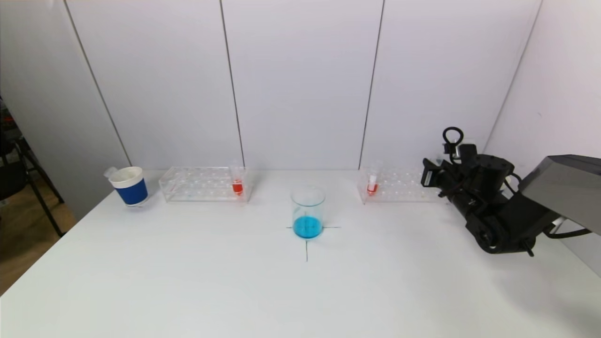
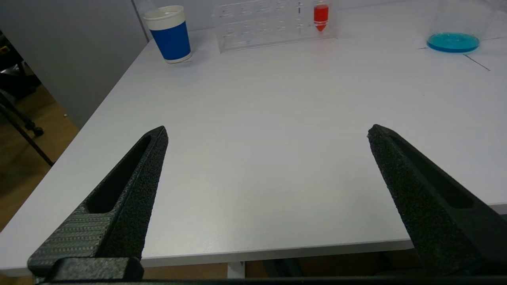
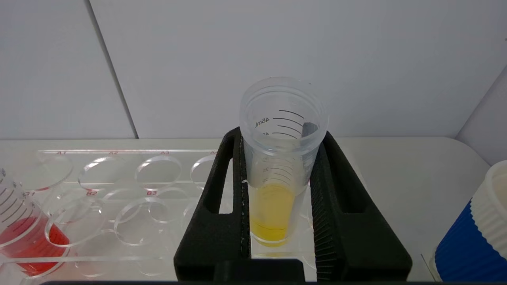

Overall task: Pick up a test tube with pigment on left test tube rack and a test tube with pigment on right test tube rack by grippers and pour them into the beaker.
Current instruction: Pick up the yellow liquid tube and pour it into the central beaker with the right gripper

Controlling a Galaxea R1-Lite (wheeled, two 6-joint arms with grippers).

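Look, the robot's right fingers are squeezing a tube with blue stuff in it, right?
Not quite. The right gripper is squeezing a test tube, but the liquid inside is yellow, not blue. The right wrist view shows it. The blue liquid sits in the beaker.

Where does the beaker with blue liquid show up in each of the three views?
Head view: the beaker stands mid-table on a cross mark.
Left wrist view: top right corner, past the open left gripper.
Right wrist view: not in it.
Shared landmark: the red-filled tube in the left rack.
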